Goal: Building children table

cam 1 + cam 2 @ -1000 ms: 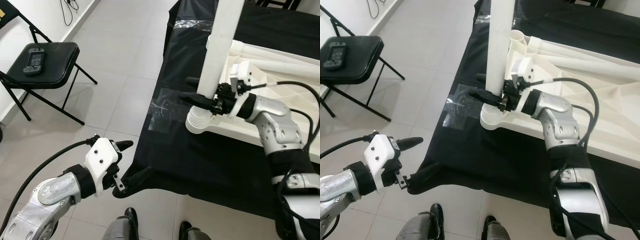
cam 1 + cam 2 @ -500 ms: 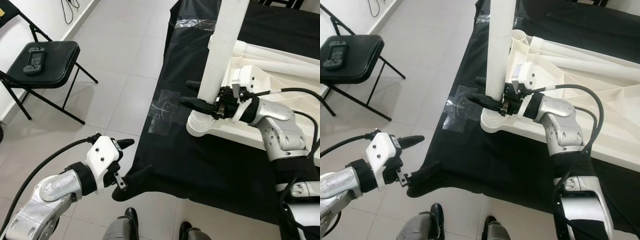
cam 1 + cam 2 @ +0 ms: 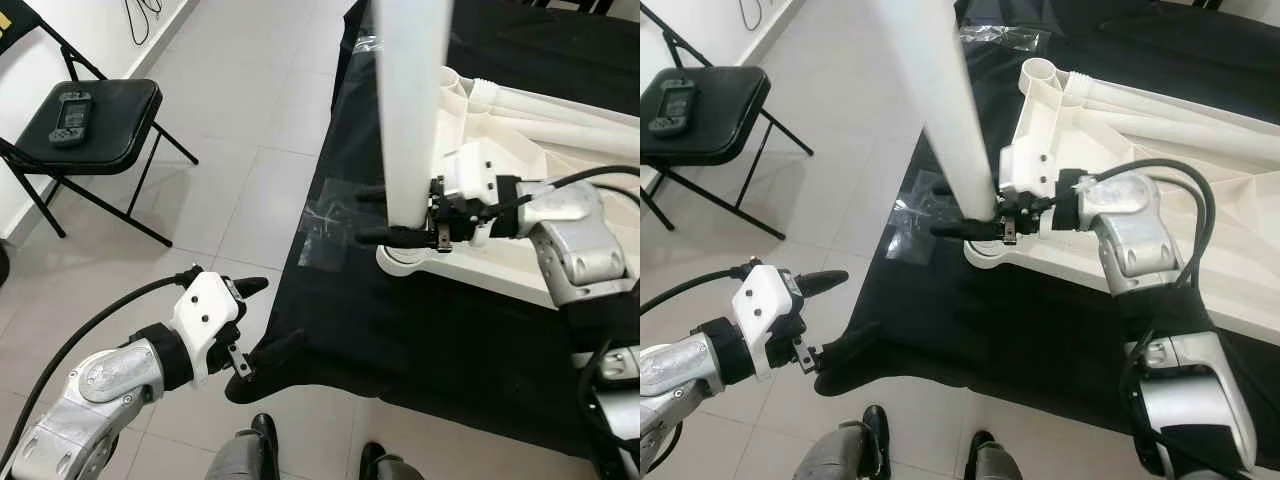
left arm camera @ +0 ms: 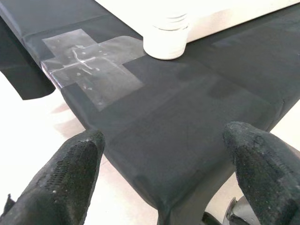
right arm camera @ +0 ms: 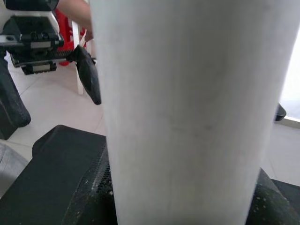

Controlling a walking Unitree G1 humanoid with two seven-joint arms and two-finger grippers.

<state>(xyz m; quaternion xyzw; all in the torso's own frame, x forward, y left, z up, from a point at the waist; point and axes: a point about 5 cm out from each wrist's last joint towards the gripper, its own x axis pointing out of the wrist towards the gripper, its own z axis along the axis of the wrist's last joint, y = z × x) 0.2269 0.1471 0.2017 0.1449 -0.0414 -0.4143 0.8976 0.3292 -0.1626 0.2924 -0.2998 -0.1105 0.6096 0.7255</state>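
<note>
Lay overturned on one black cloth [image 3: 400, 330]: a single white table top [image 3: 560, 170], underside up, with two loose white tubes [image 3: 560, 105] resting along its far side and one round corner socket [image 3: 400, 262] at its near-left corner. Stood upright just above that socket: one thick white leg [image 3: 410, 110], clamped near its lower end between the two black fingers of the right gripper [image 3: 395, 215]. Hung spread wide and empty beside the cloth's near corner: left gripper [image 3: 245, 330]; further left, one black folding chair [image 3: 95, 125] carrying one handheld controller [image 3: 68, 104].
</note>
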